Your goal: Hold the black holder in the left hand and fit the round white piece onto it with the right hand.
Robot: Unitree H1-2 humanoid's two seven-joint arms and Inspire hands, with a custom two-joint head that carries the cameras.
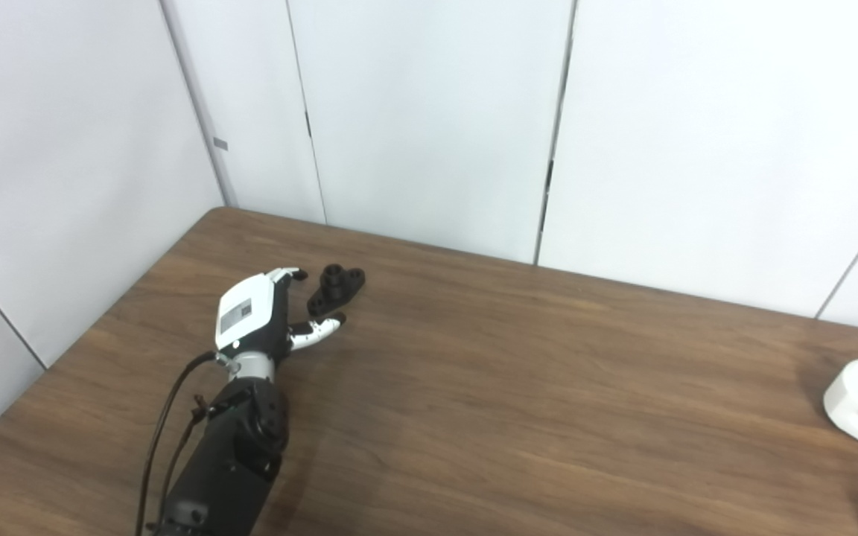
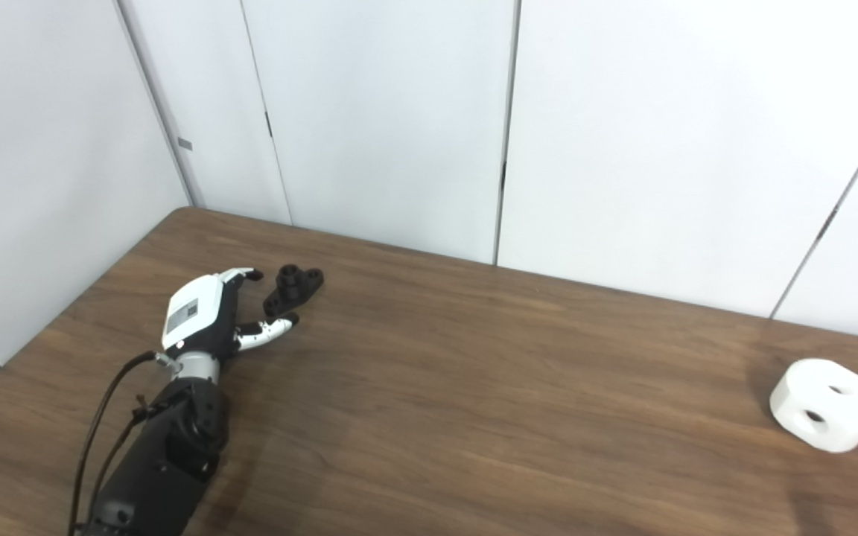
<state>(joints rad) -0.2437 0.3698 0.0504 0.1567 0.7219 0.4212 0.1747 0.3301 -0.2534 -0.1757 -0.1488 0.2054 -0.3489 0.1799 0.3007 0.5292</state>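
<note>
My left arm (image 1: 228,454) comes up from the bottom edge, black and jointed, with a dark cable looping along its outer side. Beyond the wrist my left hand (image 1: 254,320) rests low over the wooden table (image 1: 518,387), its white back plate turned up. The fingers are spread apart and hold nothing: one dark-tipped finger (image 1: 291,274) reaches forward on the far side, the thumb (image 1: 321,330) on the near side. Between those two, just beyond my palm, the black holder (image 1: 335,288) lies flat on the wood (whether a fingertip touches it I cannot tell). Well apart from all this, near the table's right edge, sits the round white piece (image 2: 827,404), with two holes showing in it. My right hand is out of sight. Behind the table stand plain white wall panels (image 2: 384,112).
</note>
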